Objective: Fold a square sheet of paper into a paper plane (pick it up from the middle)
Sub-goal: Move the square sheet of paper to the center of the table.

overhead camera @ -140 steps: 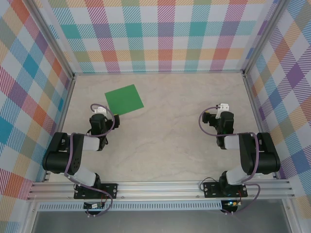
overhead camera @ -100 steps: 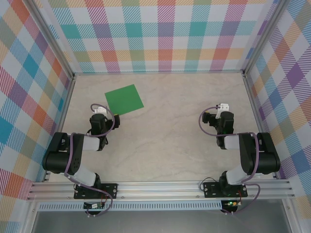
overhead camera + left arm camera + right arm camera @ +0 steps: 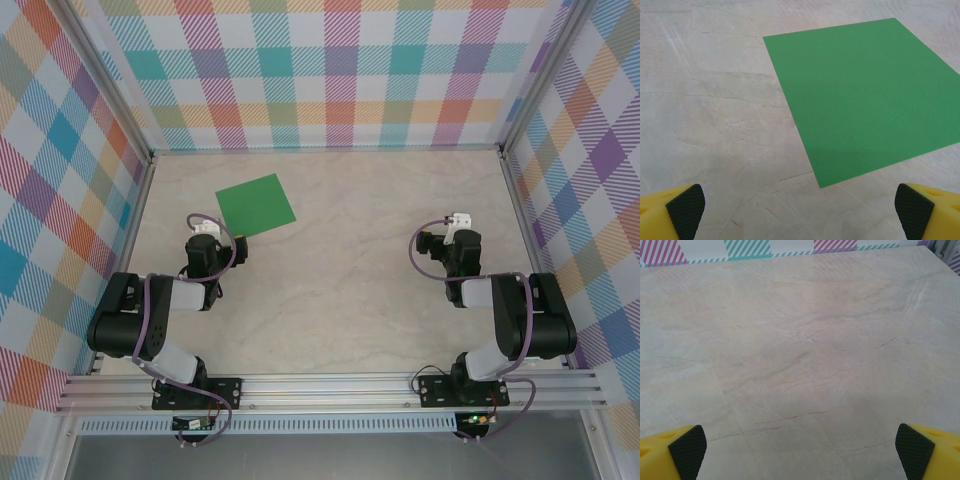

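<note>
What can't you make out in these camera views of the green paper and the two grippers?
- square sheet of paper: its right corner is cut off by the right edge of the left wrist view.
- left gripper: the bottom edge cuts off everything except the pad tips.
- right gripper: likewise in the right wrist view.
- Top view: both grippers' fingers are too small to judge their opening.

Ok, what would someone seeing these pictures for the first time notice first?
The bright green square sheet of paper stands out most, lying flat and unfolded on the pale marble-look table, far left, just ahead of the left pincer. Next come the loud multicoloured checked walls around the table. The left pincer and the right pincer are both open and empty.
</note>
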`<control>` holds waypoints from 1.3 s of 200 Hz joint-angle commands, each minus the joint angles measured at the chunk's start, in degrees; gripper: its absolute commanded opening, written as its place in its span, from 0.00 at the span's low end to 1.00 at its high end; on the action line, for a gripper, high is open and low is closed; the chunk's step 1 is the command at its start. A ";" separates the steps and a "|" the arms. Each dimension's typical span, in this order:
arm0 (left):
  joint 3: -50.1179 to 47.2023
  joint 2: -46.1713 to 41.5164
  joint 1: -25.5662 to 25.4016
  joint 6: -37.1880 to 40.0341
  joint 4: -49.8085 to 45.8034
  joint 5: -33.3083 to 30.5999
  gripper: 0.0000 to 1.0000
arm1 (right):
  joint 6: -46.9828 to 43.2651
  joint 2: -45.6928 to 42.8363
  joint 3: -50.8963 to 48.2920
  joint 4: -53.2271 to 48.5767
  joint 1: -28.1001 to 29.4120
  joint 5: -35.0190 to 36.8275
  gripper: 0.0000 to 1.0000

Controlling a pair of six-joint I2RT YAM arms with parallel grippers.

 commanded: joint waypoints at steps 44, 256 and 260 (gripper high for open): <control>4.85 -6.90 0.67 -1.54 -11.28 -3.88 1.00 | 0.92 -10.47 3.74 -14.60 -0.20 0.76 1.00; 67.18 28.89 -6.92 -34.24 -75.73 8.90 0.99 | 31.99 -19.43 26.87 -70.71 -0.19 -17.91 1.00; 67.95 29.64 -7.01 -34.35 -75.99 8.99 0.99 | 32.03 -19.47 26.87 -70.76 -0.18 -18.05 1.00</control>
